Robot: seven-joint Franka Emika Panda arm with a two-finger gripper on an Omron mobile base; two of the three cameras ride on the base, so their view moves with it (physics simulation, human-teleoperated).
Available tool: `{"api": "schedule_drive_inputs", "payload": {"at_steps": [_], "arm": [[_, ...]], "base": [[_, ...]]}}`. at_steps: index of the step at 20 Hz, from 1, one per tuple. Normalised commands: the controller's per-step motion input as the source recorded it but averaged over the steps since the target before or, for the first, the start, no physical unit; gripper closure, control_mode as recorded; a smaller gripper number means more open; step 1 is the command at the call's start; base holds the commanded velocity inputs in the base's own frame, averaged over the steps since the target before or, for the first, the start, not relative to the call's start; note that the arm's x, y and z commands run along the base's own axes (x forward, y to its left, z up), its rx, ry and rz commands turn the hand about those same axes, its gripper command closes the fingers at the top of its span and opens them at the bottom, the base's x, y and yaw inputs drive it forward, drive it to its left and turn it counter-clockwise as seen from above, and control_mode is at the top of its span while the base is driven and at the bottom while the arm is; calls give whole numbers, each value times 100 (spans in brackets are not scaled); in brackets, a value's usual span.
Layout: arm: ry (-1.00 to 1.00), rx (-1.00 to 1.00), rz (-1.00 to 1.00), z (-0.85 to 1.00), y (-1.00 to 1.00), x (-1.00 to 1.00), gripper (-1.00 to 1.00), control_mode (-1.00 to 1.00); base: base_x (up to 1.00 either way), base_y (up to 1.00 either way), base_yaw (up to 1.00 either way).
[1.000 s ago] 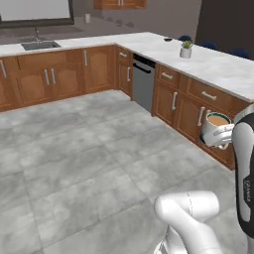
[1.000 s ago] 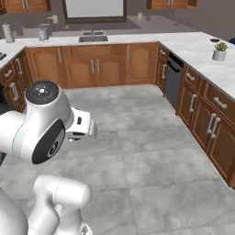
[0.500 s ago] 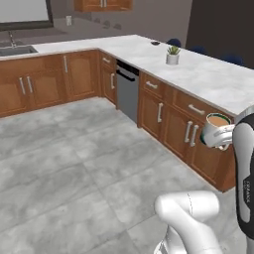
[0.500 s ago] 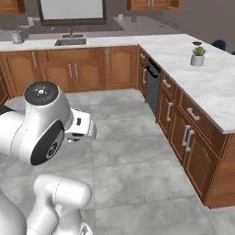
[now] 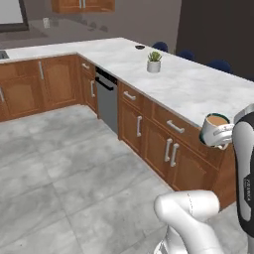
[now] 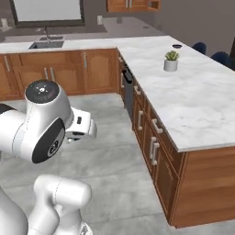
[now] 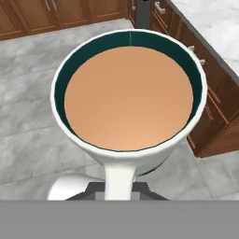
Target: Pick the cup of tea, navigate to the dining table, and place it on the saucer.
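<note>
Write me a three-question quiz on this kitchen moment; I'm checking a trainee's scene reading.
1. True or false: the cup of tea is held in the gripper, off the dining table.
2. What stands on the marble top nearest the saucer?
A. a kettle
B. a potted plant
C. a bowl
3. Fill in: the appliance set between the wooden cabinets has a ___ front.

Key: 1 true; 2 B; 3 grey.
</note>
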Motion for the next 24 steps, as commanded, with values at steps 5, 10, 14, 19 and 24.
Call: {"api": "schedule_drive_inputs", "payload": {"at_steps": [5, 10, 14, 19, 24], "arm": [[0, 0, 0, 0, 0, 0, 100, 100], [0, 0, 0, 0, 0, 0, 100, 100], [0, 0, 0, 0, 0, 0, 100, 100], [0, 0, 0, 0, 0, 0, 100, 100], [0, 0, 0, 0, 0, 0, 100, 100]], "base": [[27, -100, -13], [22, -100, -13], [6, -100, -16], [59, -100, -10], [95, -100, -3]]}}
